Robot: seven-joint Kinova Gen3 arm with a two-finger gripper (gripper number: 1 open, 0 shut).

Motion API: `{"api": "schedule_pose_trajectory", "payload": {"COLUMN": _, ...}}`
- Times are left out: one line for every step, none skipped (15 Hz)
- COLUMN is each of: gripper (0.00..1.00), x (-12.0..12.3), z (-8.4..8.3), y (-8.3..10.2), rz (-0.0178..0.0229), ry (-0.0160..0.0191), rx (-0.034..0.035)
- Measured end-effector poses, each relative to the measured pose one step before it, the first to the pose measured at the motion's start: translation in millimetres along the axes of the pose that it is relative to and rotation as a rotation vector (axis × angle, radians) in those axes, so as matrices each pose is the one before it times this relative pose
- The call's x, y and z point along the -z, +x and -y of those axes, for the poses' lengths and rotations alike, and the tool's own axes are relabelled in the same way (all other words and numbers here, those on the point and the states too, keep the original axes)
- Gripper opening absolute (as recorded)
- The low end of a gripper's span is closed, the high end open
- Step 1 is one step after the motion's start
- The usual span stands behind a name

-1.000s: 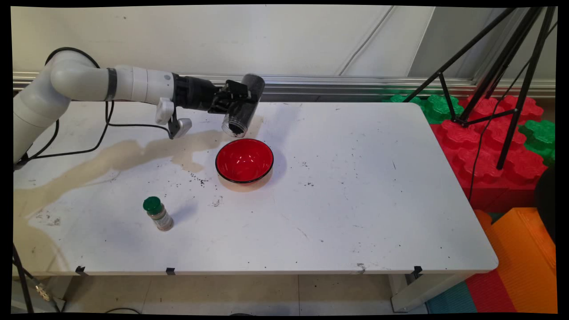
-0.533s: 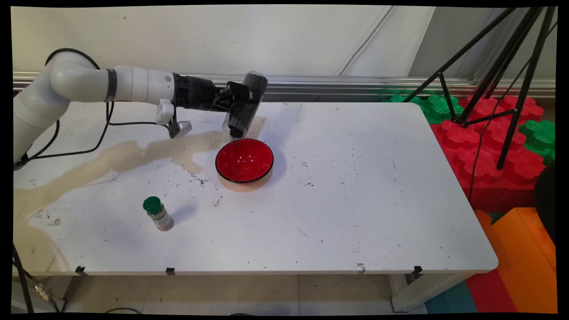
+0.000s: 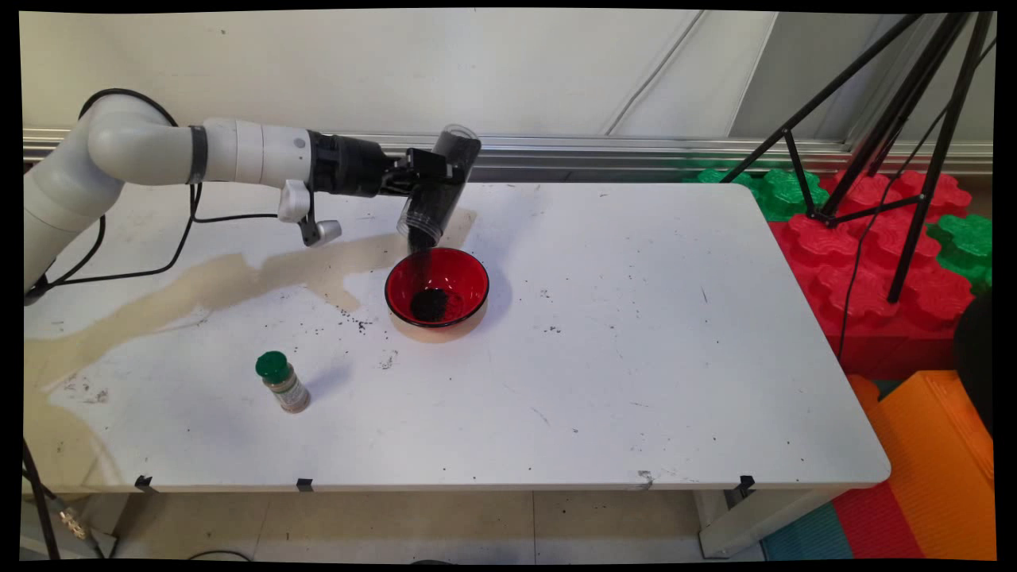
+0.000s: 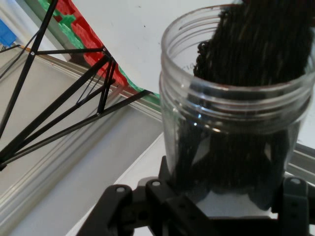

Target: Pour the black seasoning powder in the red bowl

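Note:
My gripper [image 3: 429,179] is shut on a clear plastic jar [image 3: 438,189] of dark grains, held above the table and tipped mouth-down. Dark grains fall in a thin stream from its mouth into the red bowl [image 3: 469,274] just below, where a small dark pile [image 3: 429,303] lies. In the hand view the jar [image 4: 236,108] fills the right side, with dark grains streaking out through its open threaded mouth, and the gripper [image 4: 216,206] clasps its lower part.
A small spice bottle with a green cap [image 3: 282,382] stands on the white table [image 3: 636,357] at front left. The arm's tan shadow [image 3: 238,274] and scattered dark specks mark the table left of the bowl. A black tripod [image 3: 898,119] and coloured foam blocks [image 3: 874,262] stand to the right.
The jar has tipped further and shifted slightly right. Grains began pouring half a second ago, and a dark pile now lies in the bowl that was bare before.

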Motion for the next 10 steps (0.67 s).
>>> {"api": "schedule_pose_trajectory", "payload": {"gripper": 0.00, "x": -0.09, "z": 0.53, "y": 0.61, "rz": 0.00044, "ry": 0.00133, "rx": -0.00667}}
{"api": "schedule_pose_trajectory", "payload": {"gripper": 0.00, "x": -0.13, "z": 0.72, "y": 0.72, "rz": 0.00016, "ry": 0.00110, "rx": -0.00612}}
{"api": "schedule_pose_trajectory", "payload": {"gripper": 0.00, "x": -0.13, "z": 0.61, "y": 0.49, "rz": 0.00064, "ry": 0.00092, "rx": -0.00466}}
{"api": "schedule_pose_trajectory", "payload": {"gripper": 0.00, "x": -0.20, "z": 0.67, "y": 0.65, "rz": 0.00050, "ry": 0.00116, "rx": -0.00476}}
{"api": "schedule_pose_trajectory", "payload": {"gripper": 0.00, "x": -0.45, "z": 0.61, "y": 0.49, "rz": 0.00003, "ry": 0.00103, "rx": -0.00392}}
{"api": "schedule_pose_trajectory", "payload": {"gripper": 0.00, "x": -0.24, "z": 0.48, "y": 0.39, "rz": 0.00072, "ry": 0.00064, "rx": -0.00349}}
{"api": "schedule_pose_trajectory", "payload": {"gripper": 0.00, "x": -0.21, "z": 0.34, "y": 0.20, "rz": 0.00049, "ry": 0.00068, "rx": -0.00203}}
{"api": "schedule_pose_trajectory", "payload": {"gripper": 0.00, "x": -0.84, "z": 0.97, "y": 0.58, "rz": 0.00066, "ry": 0.00156, "rx": -0.00517}}
{"api": "schedule_pose_trajectory", "payload": {"gripper": 0.00, "x": -0.36, "z": 0.39, "y": 0.21, "rz": 0.00042, "ry": 0.00056, "rx": -0.00203}}
{"api": "schedule_pose_trajectory", "payload": {"gripper": 0.00, "x": -0.60, "z": 0.80, "y": 0.26, "rz": 0.00086, "ry": 0.00152, "rx": -0.00334}}
